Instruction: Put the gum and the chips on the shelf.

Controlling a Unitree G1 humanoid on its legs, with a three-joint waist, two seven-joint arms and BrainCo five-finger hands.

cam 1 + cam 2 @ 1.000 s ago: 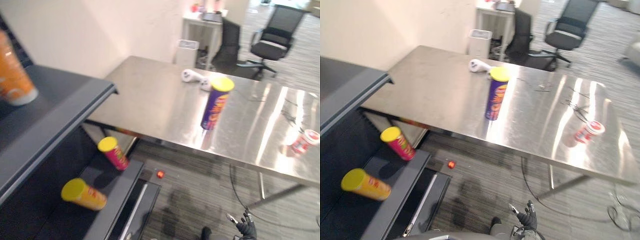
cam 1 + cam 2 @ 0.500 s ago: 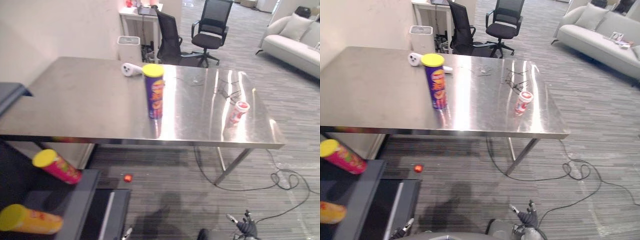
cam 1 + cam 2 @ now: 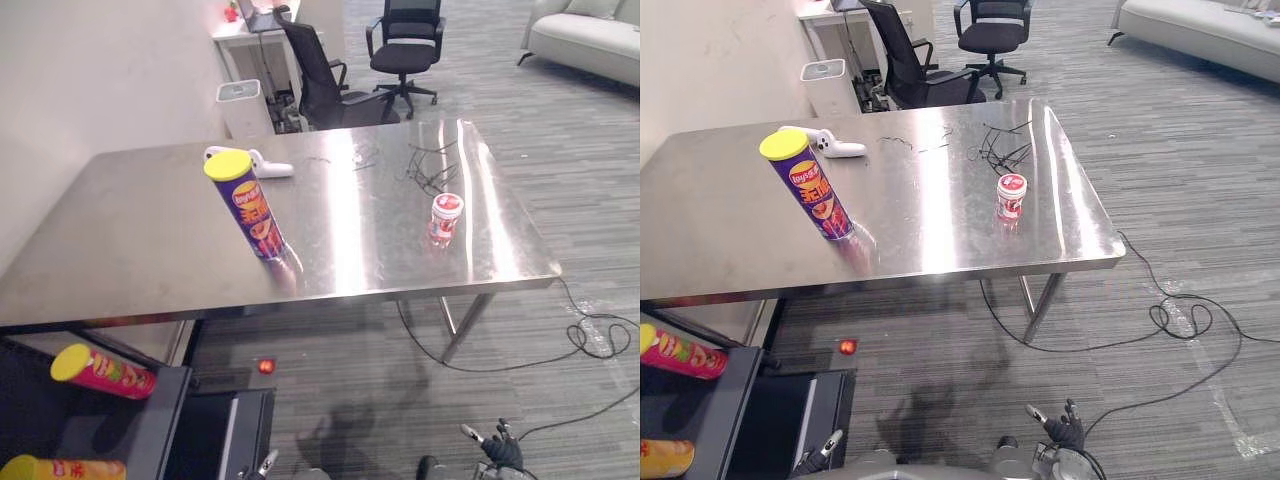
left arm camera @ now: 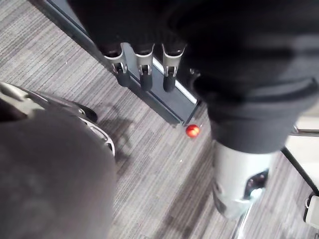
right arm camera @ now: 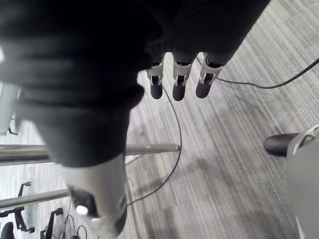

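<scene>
This looks like an office. A black chair on wheels point(image 3: 403, 40) and another black chair point(image 3: 318, 85) stand near a small white desk point(image 3: 245, 25) by the wall. A white bin point(image 3: 240, 102) sits beside it. There is grey carpet point(image 3: 590, 190), a pale sofa point(image 3: 590, 40) and a big shiny table point(image 3: 140, 240).

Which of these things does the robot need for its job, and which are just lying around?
For the job: purple chips can and small red-and-white gum tub, both standing on the table; the shelf.

Just lying about: white gadget and black wires on the table; red ball on the floor; bin.
</scene>
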